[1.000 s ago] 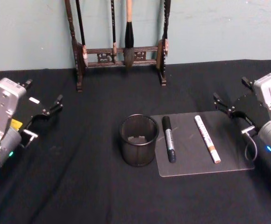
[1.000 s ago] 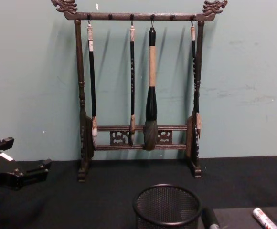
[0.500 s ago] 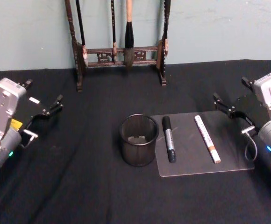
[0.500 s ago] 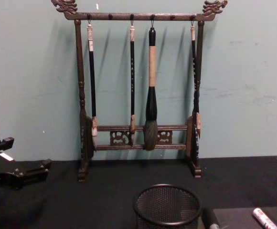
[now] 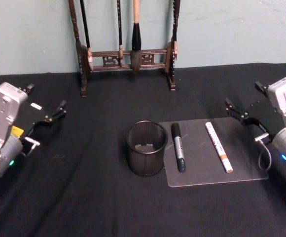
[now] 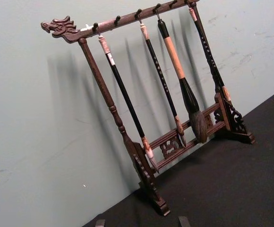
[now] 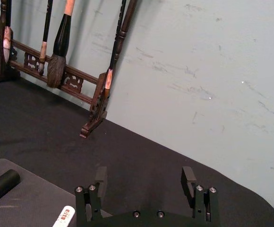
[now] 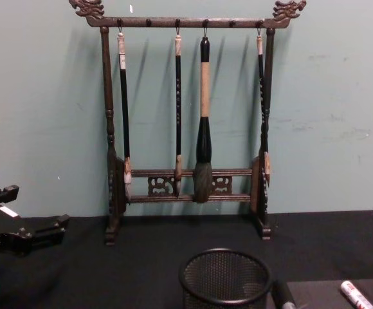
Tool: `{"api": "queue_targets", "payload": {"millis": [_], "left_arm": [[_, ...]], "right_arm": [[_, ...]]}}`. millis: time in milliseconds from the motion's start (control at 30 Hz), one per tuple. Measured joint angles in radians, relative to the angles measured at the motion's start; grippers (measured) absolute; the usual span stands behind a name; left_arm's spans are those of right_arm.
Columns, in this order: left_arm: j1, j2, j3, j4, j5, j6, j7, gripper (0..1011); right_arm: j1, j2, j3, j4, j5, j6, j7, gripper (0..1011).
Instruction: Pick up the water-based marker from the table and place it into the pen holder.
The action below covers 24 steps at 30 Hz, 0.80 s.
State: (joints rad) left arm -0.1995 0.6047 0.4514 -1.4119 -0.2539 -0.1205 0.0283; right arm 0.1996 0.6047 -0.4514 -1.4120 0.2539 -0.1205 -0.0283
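resting on a grey mat (image 5: 202, 150) on the table (image 5: 84, 197), a black marker (image 5: 178, 147) and a white marker (image 5: 218, 146) with a brown end lie roughly side by side, not touching; which one is water-based i cannot tell. the black marker lies just beside the pen holder (image 5: 145, 160), which stands upright at the mat's left edge. the left gripper (image 5: 45, 97) hovers over the table's left side, well apart from the markers, fingers spread and holding nothing. the right gripper (image 5: 242, 94) hovers near the mat's far right corner, likewise spread and empty. a wooden brush rack (image 5: 128, 54) stands behind, by the wall.
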Motion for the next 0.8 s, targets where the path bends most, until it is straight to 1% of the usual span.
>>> {"api": "queue_targets", "payload": {"millis": [233,300,433,567,600,633,667,733,767,800], "left_arm": [[0.0,0.0,0.0,0.0,0.0,0.0,0.0,1001],[0.0,0.0,0.0,0.0,0.0,0.0,0.0,1001],[0.0,0.0,0.0,0.0,0.0,0.0,0.0,1001],[0.0,0.0,0.0,0.0,0.0,0.0,0.0,1001],[0.0,0.0,0.0,0.0,0.0,0.0,0.0,1001],[0.0,0.0,0.0,0.0,0.0,0.0,0.0,1001],[0.0,0.0,0.0,0.0,0.0,0.0,0.0,1001],[0.0,0.0,0.0,0.0,0.0,0.0,0.0,1001],[0.0,0.0,0.0,0.0,0.0,0.0,0.0,1001],[0.0,0.0,0.0,0.0,0.0,0.0,0.0,1001]], "right_arm": [[0.0,0.0,0.0,0.0,0.0,0.0,0.0,1003],[-0.002,0.0,0.006,-0.002,0.0,0.003,0.004,1003],[-0.007,0.0,0.023,-0.022,0.02,0.038,0.027,1003],[-0.012,0.0,0.038,-0.053,0.054,0.1,0.06,1002],[-0.014,0.0,0.044,-0.067,0.073,0.136,0.076,1003],[-0.014,-0.001,0.047,-0.075,0.081,0.153,0.083,1003],[-0.014,-0.002,0.052,-0.087,0.097,0.187,0.098,1002],[-0.014,-0.004,0.055,-0.098,0.113,0.225,0.113,1002],[-0.012,-0.007,0.057,-0.109,0.126,0.264,0.125,1003],[-0.012,-0.007,0.057,-0.109,0.126,0.264,0.125,1003]]}}
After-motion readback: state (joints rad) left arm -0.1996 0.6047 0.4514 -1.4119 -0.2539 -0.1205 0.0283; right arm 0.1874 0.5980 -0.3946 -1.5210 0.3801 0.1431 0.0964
